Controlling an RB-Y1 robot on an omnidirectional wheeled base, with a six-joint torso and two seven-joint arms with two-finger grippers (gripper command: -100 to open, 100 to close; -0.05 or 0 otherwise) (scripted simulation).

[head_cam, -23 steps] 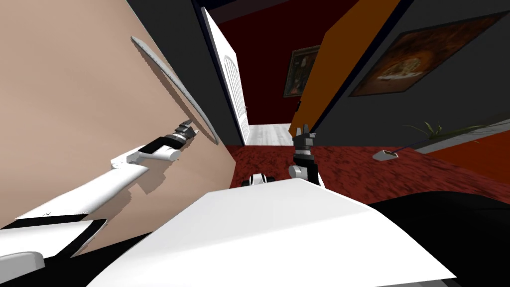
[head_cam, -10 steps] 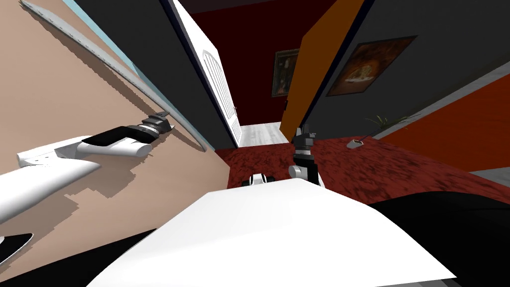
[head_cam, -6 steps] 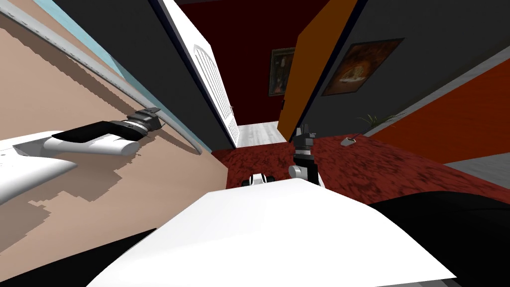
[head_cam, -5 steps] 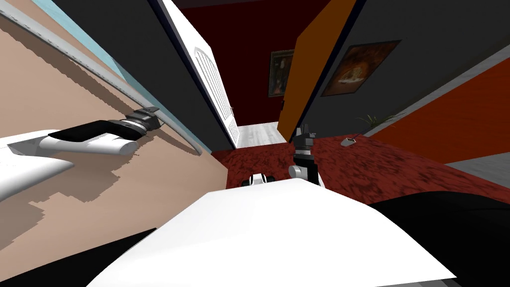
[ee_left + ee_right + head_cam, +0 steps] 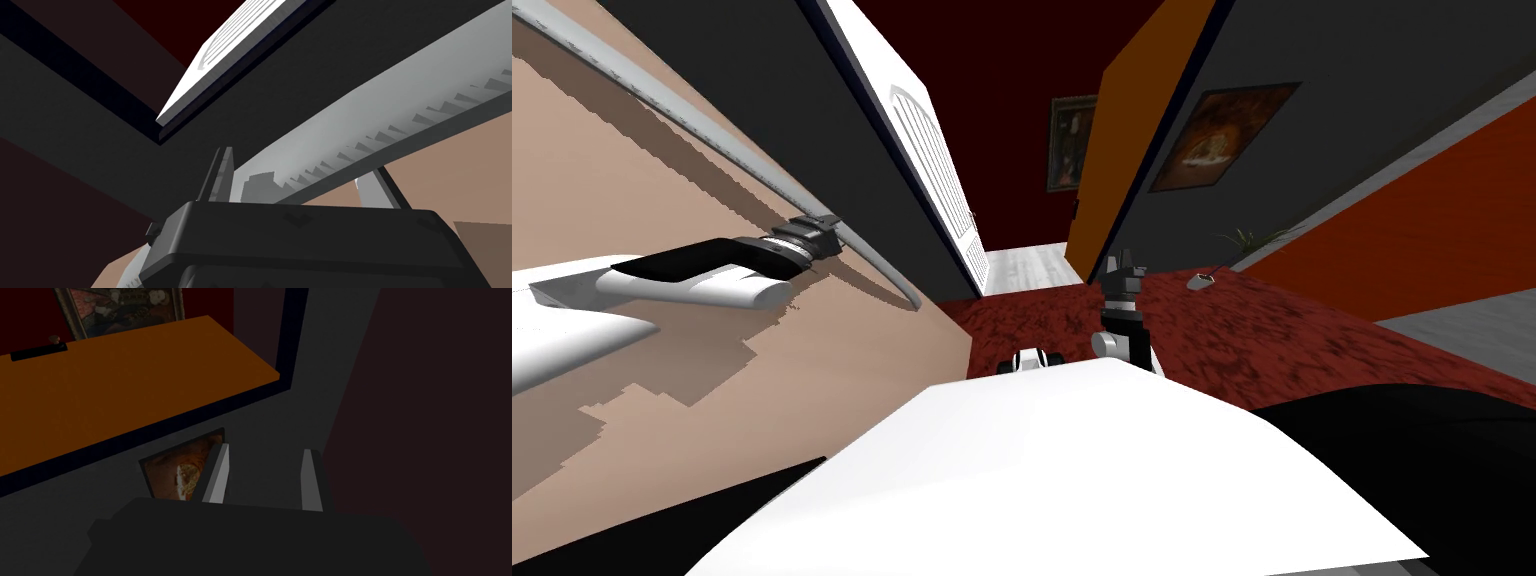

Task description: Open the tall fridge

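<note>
The tall fridge's tan door (image 5: 622, 170) fills the left of the head view, with a long grey handle bar (image 5: 712, 140) running along its edge. My left gripper (image 5: 830, 228) is at that bar, low on its length. In the left wrist view the handle (image 5: 400, 100) passes between the gripper's (image 5: 300, 165) two fingers, which lie against its sides, with the tan door (image 5: 450, 165) behind. My right gripper (image 5: 1122, 265) hangs in front of my chest with its fingers (image 5: 217, 473) apart and nothing between them.
A white panelled door (image 5: 932, 150) stands ajar just past the fridge and an orange door (image 5: 1112, 150) is open on the right. Between them a light floor leads onward. Red carpet (image 5: 1272, 330) covers the floor, with a small plant (image 5: 1252, 238) by the dark grey wall.
My left fingers have drawn in onto the handle bar. The head view has shifted slightly, and a light blue strip beside the door has gone out of sight. The right arm has not moved.
</note>
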